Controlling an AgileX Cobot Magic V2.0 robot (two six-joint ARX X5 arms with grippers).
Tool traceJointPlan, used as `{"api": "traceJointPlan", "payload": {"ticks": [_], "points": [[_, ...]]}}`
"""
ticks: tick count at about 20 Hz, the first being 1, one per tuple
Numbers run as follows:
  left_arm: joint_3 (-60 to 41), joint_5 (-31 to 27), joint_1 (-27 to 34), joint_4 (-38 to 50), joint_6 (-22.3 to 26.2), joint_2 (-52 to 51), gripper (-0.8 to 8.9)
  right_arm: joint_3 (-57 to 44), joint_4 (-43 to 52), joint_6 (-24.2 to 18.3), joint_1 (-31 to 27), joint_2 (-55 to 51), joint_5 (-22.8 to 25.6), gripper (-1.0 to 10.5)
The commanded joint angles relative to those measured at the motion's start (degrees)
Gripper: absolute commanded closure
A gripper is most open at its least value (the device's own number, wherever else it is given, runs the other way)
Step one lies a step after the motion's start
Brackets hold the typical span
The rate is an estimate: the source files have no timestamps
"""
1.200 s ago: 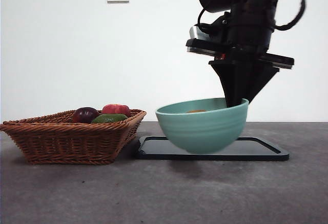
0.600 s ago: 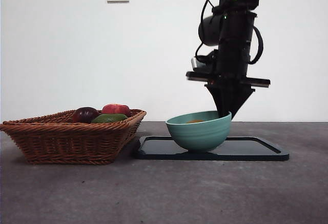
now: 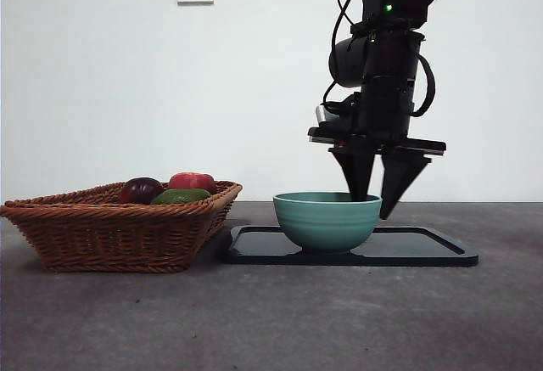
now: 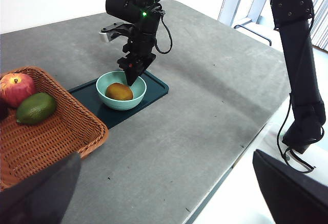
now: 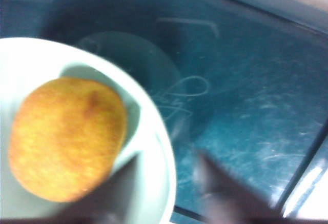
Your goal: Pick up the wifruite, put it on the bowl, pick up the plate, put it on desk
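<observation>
Wifruite (image 4: 119,91) sits inside the bowl (image 3: 327,219), centre of the front frame, on the dark plate (image 3: 424,250). Right gripper (image 3: 377,204) straddles the bowl's right rim, fingers spread apart, 1 inside and 1 outside, gripping nothing. Left gripper (image 4: 154,203) waits at the frame bottom, wide open. Plate looks thin, stiff and slick; judge its raised edge the best hold, bench (image 3: 271,320) beside it.

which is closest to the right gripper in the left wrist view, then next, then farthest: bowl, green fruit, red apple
1. bowl, its rim between the right gripper's open jaws
2. green fruit, in the basket
3. red apple, at the basket's back rim
</observation>
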Motion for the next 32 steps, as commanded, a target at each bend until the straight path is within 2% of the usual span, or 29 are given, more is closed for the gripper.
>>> {"api": "traceJointPlan", "payload": {"ticks": [1, 5, 8, 11, 19, 23, 25, 29, 32], "points": [[0.59, 0.02, -0.52, 0.74, 0.44, -0.07, 2.17, 2.23, -0.79, -0.52, 0.02, -0.48, 1.73, 5.4], [0.59, 0.02, -0.52, 0.72, 0.46, -0.07, 2.17, 2.23, -4.55, -1.70, -0.52, -11.52, 4.46, 3.6], [0.59, 0.02, -0.52, 0.74, 0.44, -0.07, 2.17, 2.16, -9.99, -2.10, -0.50, -22.53, 4.83, 3.6], [0.59, 0.02, -0.52, 0.72, 0.46, -0.07, 2.17, 0.74, -17.44, -2.10, -0.02, -33.07, 7.54, 3.6], [0.59, 0.02, -0.52, 0.79, 0.48, -0.04, 2.17, -15.47, -14.82, -1.70, 4.04, -60.37, 4.48, 3.6], [0.59, 0.02, -0.52, 0.72, 0.50, -0.04, 2.17, -29.09, -8.66, 2.43, 6.73, -73.81, 3.58, 3.6], [0.59, 0.02, -0.52, 0.72, 0.48, -0.04, 2.17, -35.50, -6.69, 3.02, 7.06, -80.35, 3.69, 3.6], [0.59, 0.02, -0.52, 0.76, -0.15, -0.04, 2.17, -45.09, -6.10, 1.05, 7.04, -92.45, 3.82, 3.6], [0.59, 0.02, -0.52, 1.68, -0.15, -0.04, 2.17, -47.89, -6.19, 1.09, 7.04, -99.54, 3.76, 3.6]]}}
